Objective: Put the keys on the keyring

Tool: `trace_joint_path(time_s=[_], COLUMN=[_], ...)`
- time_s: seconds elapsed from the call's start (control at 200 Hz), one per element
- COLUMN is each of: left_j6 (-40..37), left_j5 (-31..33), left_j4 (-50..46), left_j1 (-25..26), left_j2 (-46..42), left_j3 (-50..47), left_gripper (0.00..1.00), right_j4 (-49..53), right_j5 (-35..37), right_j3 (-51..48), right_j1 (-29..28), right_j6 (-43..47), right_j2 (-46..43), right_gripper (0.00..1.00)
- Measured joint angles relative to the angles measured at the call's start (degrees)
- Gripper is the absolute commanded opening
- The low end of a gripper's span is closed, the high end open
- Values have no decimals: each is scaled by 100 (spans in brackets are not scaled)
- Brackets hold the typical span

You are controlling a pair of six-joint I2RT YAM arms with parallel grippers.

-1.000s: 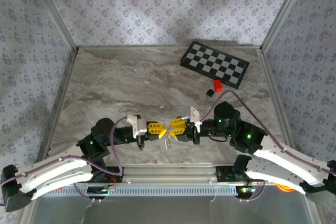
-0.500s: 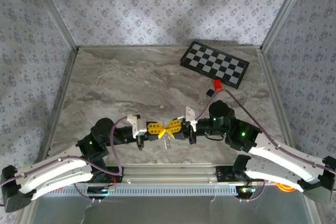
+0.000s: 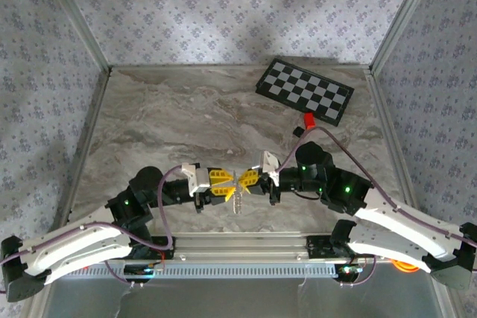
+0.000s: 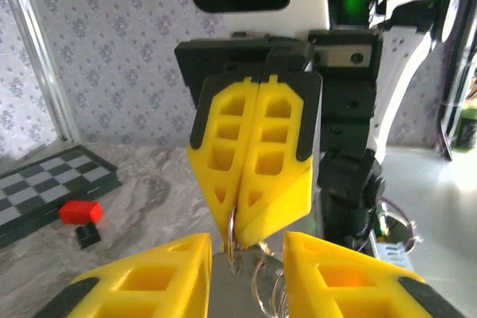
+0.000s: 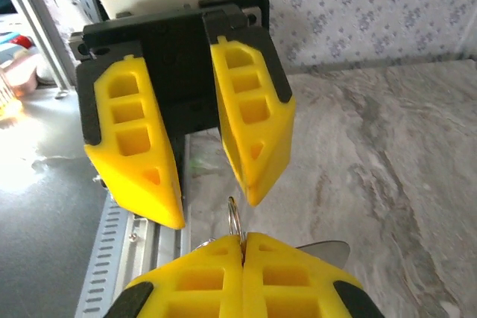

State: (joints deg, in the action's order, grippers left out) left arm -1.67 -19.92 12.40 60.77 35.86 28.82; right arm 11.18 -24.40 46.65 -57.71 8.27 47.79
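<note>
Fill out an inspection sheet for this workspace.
Surface: marbled table top, nothing spilled.
Job's things: keyring pinched by the right gripper; keys hang beside the fingertips.
Clutter: checkerboard, red block, black block, far right.
Grippers: left gripper open, facing the ring; right gripper shut on it.
Cables: purple cable arcs over the right arm, no snag seen.
Surroundings: patterned walls, metal frame post.

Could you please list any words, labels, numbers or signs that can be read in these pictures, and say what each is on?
No text can be read. The checkerboard shows only plain squares; the red block and the yellow fingers are unmarked.
</note>
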Motion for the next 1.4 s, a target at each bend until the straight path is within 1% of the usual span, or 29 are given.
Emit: trace_joint_path(time_s=[0.065, 0.27, 0.44, 0.565, 0.72, 0.96, 1.154, 1.274, 1.399], left_j6=[-101, -256, -321, -348, -343, -326, -317, -278, -219], left_j5=[168, 933, 1187, 1226, 1231, 1222, 1224, 1224, 1226], left_j4=[-302, -1067, -1482, -1714, -1733, -1685, -1598, -1556, -1517], left_j1=[15, 232, 393, 474, 503, 531, 575, 577, 577], left_j2=[28, 269, 369, 374, 442, 564, 579, 579, 579], left_j3=[177, 619, 638, 748, 831, 831, 831, 828, 804], left_gripper=[37, 37, 32, 30, 29, 27, 27, 30, 36], right_j4=[391, 1338, 1937, 2321, 2625, 2857, 2949, 2949, 2968], right_j5=[129, 361, 699, 931, 1080, 1311, 1351, 1414, 1491], right_j3=[258, 1172, 1381, 1405, 1572, 1690, 1775, 1779, 1779], right_j1=[0, -22, -243, -396, -518, -671, -732, -748, -758], right_j6=[157, 634, 916, 1058, 1176, 1215, 1237, 1237, 1237], right_j2=[13, 400, 815, 973, 975, 1012, 1126, 1126, 1126], right_gripper=[0, 0, 0, 0, 0, 0, 0, 0, 0])
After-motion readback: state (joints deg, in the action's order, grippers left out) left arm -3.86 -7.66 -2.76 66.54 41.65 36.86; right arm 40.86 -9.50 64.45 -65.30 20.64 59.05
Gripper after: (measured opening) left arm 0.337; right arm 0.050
